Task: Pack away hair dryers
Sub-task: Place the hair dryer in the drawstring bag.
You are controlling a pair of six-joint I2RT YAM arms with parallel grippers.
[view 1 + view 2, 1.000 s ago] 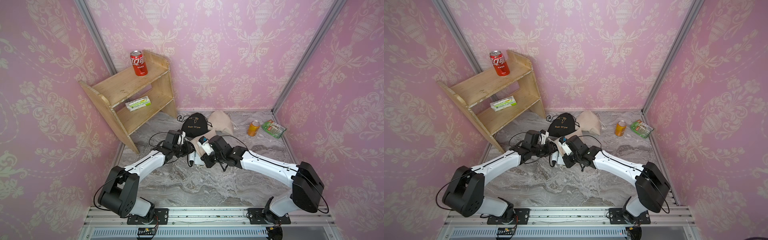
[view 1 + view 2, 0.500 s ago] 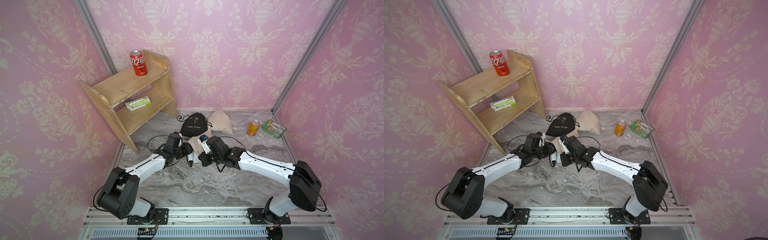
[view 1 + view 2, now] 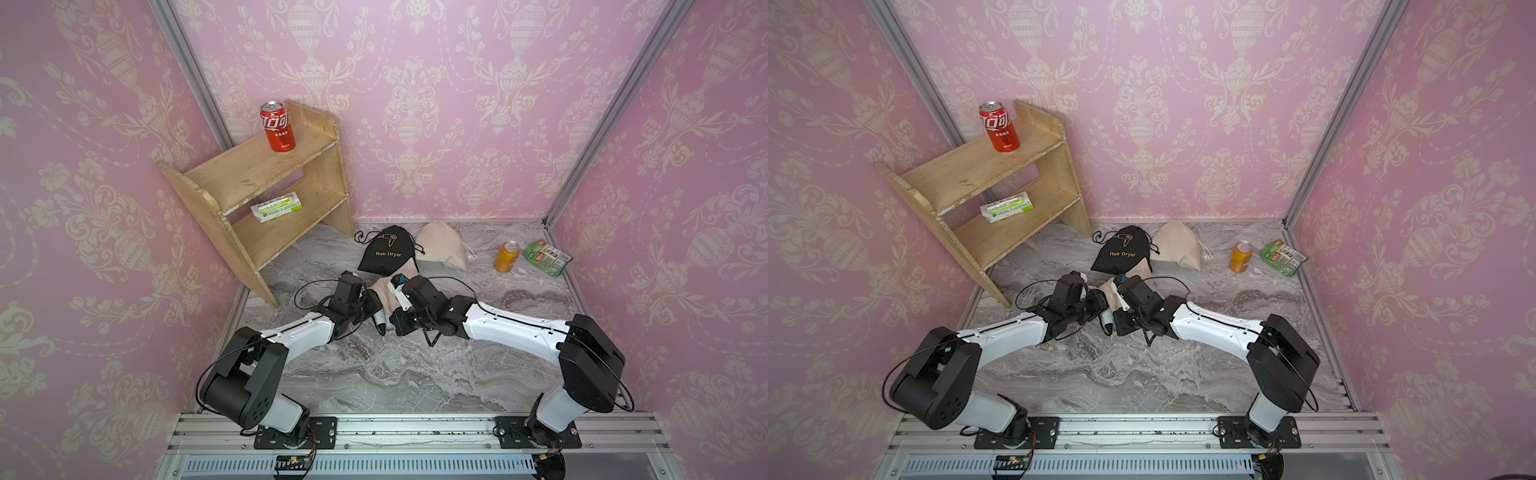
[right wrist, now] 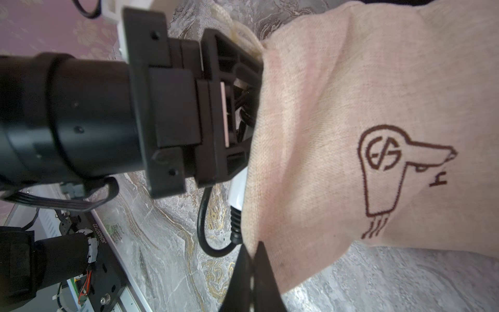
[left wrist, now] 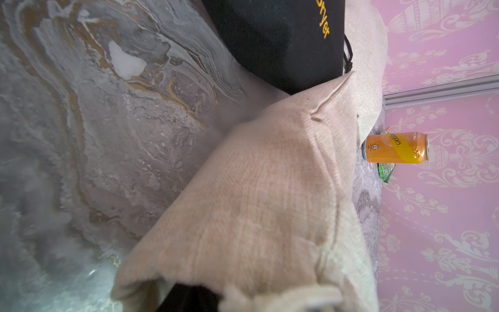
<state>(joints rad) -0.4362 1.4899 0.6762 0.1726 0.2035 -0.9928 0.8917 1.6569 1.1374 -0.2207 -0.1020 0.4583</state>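
Right wrist view shows your right end effector (image 4: pixel 252 272) pressed together on the rim of the beige pouch (image 4: pixel 337 108), just beside the white hair dryer (image 4: pixel 237 193), whose handle end and black cord (image 4: pixel 201 229) stick out of the pouch mouth. Your left end effector (image 4: pixel 244 108) reaches into that same mouth beside the handle, and the fabric hides the tips of its jaws, which are partly open. In both top views the dryer's handle pokes out between your two wrists, near the middle of the marble bench (image 3: pixel 395 374).
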